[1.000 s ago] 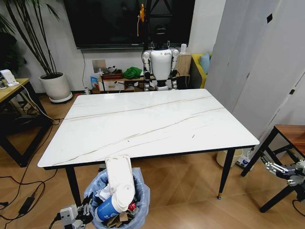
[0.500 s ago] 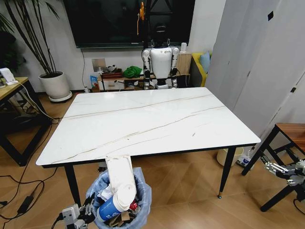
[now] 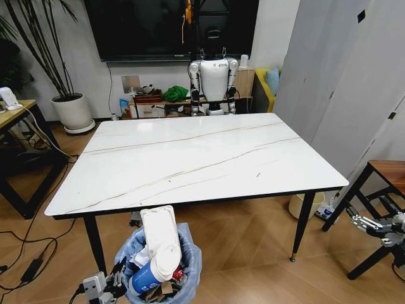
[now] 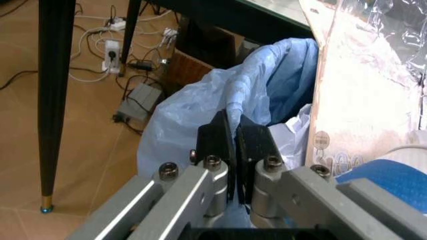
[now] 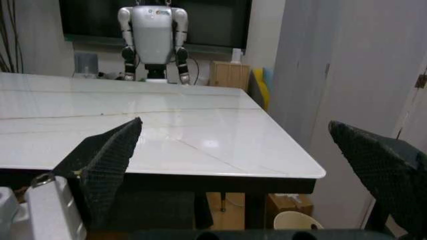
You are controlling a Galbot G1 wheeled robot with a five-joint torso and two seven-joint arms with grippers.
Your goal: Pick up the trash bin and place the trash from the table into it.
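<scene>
Left end effector [image 4: 235, 150]: clenched on the bin's blue bag rim.
Bin [image 3: 188, 263]: full of trash [image 3: 159, 253], just below the counter [image 3: 190, 158] front edge.
Right end effector [image 5: 240, 165]: released, beside the counter.

We see a robot test room arranged like a home: a humanoid robot [image 3: 214, 82] stands under a wall screen [image 3: 171, 28], beside a low shelf

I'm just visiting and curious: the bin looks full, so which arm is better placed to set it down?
Probably the left. The left gripper is shut on the trash bin's blue bag rim, below the table edge. The right gripper hangs open, far off by a wooden side table.
</scene>
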